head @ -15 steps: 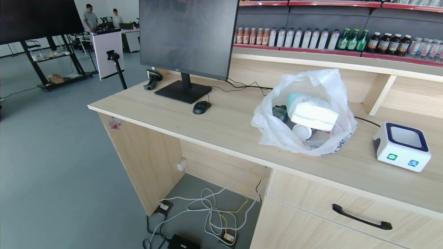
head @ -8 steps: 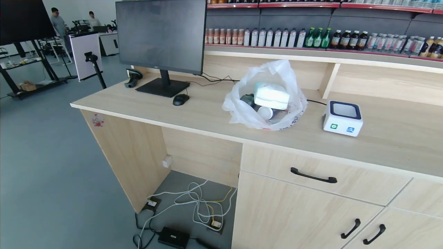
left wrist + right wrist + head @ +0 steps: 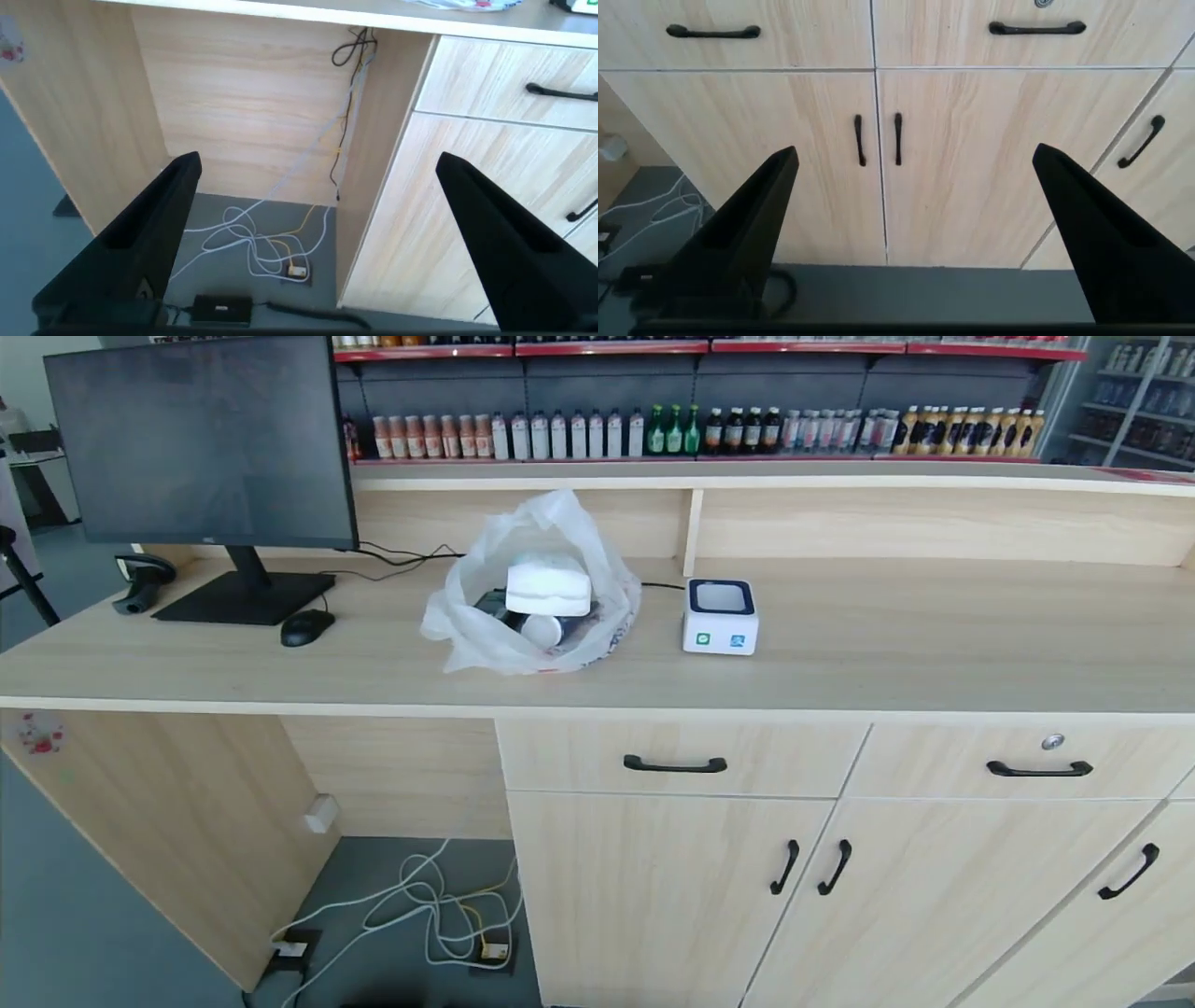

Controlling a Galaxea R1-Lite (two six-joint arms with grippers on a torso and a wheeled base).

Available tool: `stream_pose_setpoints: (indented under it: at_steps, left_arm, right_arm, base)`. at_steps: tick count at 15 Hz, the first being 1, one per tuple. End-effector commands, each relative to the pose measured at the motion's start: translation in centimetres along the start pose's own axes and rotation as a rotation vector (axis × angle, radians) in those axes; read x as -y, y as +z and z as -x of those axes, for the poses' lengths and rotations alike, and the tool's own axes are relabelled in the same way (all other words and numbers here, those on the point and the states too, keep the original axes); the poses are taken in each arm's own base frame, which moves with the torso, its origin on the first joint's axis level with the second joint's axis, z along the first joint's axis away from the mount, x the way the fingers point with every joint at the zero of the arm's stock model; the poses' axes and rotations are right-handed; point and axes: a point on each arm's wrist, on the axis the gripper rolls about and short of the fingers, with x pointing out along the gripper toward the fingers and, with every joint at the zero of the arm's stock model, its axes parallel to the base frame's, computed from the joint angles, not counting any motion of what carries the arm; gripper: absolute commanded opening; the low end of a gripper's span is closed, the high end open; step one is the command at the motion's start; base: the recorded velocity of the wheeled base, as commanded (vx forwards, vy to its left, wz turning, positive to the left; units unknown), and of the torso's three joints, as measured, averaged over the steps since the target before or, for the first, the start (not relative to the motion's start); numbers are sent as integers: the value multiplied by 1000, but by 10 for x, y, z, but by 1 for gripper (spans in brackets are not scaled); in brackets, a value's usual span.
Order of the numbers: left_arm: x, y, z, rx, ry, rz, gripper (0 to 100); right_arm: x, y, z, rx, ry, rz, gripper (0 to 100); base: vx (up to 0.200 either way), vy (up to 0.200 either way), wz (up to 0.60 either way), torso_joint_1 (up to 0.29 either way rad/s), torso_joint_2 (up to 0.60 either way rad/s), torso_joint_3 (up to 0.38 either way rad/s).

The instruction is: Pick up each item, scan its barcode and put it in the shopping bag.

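Sitting crumpled on counter [image 3: 840, 653]: translucent shopping bag [image 3: 464, 627], perhaps cup [image 3: 541, 630] inside; left tool [image 3: 318, 163], right tool [image 3: 915, 161] wide.

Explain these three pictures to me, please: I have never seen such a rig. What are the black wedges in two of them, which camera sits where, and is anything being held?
This is a two-armed robot on wheels, facing a shop counter. The wide picture comes from a camera on its head. On the counter stand a monitor, a mouse, a handheld scanner and the white shopping bag, with a white package and other goods inside. Beside the bag is a small white scanner box. The other two pictures come from cameras on the wrists, and the black wedges are each gripper's own two prongs. The left gripper looks under the counter at cables on the floor. The right gripper faces the cupboard doors. Both are open and hold nothing.
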Motion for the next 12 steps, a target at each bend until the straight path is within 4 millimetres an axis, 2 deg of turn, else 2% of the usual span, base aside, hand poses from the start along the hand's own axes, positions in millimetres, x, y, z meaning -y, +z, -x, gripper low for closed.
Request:
stream_pose_setpoints:
  at_steps: [1,12]
  left_arm:
    - [0,0,0,0,1,-1,100]
    - [0,0,0,0,1,-1,100]
  right_arm:
    - [0,0,0,-6,1,1,100]
    - [0,0,0,-6,1,10,100]
  base:
    - [0,-200,0,12,2,2]
    - [0,-200,0,3,5,4]
